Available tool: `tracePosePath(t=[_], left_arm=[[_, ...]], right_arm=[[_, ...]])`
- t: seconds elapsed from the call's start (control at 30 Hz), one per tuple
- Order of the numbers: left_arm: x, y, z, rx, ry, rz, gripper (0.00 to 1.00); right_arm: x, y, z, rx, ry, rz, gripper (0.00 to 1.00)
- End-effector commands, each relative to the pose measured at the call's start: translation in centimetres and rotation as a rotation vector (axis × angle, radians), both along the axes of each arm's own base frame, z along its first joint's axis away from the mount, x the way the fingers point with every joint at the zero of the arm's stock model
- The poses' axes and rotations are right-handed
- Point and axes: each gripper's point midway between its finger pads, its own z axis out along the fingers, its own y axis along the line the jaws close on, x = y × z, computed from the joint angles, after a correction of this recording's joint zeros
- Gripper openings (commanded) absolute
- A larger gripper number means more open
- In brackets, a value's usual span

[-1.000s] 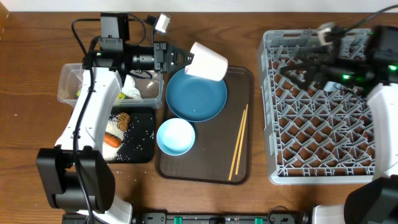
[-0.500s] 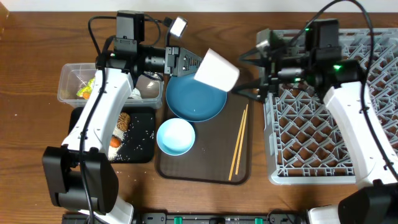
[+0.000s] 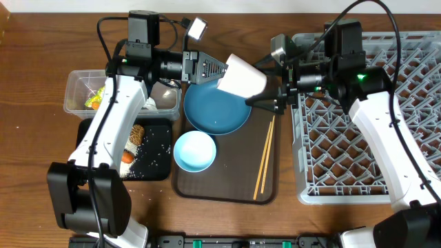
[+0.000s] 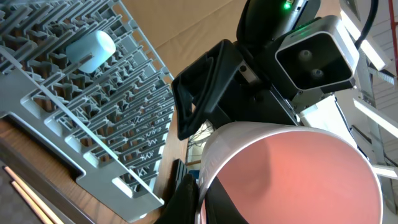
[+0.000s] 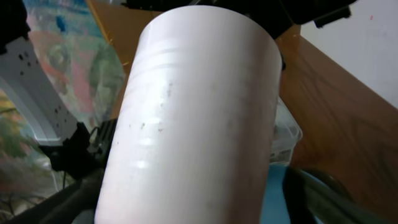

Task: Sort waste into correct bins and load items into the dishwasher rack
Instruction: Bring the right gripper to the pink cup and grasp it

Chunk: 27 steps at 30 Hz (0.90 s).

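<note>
Overhead, the grey dishwasher rack [image 3: 365, 138] lies on the surface [image 3: 34, 172] behind the right fingers [image 3: 258, 83], under that arm. The brown serving tray [image 3: 227, 182] sits below both sets of fingers. On it, the dark-blue plate [image 3: 215, 110] lies directly beneath the left fingers [image 3: 222, 72], and the light-blue bowl [image 3: 194, 151] sits nearer the robot's base than they do. The clear tub [image 3: 79, 89] and the black tray [image 3: 155, 148] lie back along the left arm.

The pink cup [image 3: 242, 76] hangs in the air above the plate's far edge, tilted on its side. The left fingers are closed tight on its rim end. The right fingers are spread wide and straddle its base end, one above and one below it. The lower one seems to stand just clear of the cup wall, though the right wrist view is filled by the cup and does not settle contact.

Left wrist view shows a small light-blue cup [image 4: 90, 50] lying in the rack, well beyond both sets of fingers.
</note>
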Motion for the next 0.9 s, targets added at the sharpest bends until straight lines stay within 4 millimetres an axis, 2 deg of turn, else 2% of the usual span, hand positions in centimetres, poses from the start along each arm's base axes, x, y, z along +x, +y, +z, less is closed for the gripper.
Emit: tracePosePath(t=[0.0,0.13,0.23,0.4,0.77,0.87], left_arm=[[-0.3,0.0,0.6,-0.013,-0.013,-0.014,0.06],[-0.2,0.0,0.6,-0.013,-0.018,-0.013,0.06],[-0.2,0.0,0.6,-0.013,-0.02,-0.013,0.06],[-0.2,0.0,0.6,-0.013,-0.02,-0.013,0.06],[-0.1,-0.1,0.5,-0.007,-0.02,-0.006,0.06],[-0.1,-0.1,0.5,-0.006,-0.02,-0.005,0.06]], right_arm=[[-0.6,0.4,0.1,0.03,0.043,0.035,0.75],[-0.9,0.5,0.4,0.046,0.048,0.054,0.74],[-0.9,0.5,0.5,0.047,0.046,0.054,0.69],[-0.9,0.5,0.5,0.047,0.046,0.054,0.52],[-0.3,0.7,1.2,0.063,0.022,0.045,0.47],[0.0,0.8,1.5,0.07,0.008,0.043,0.35]])
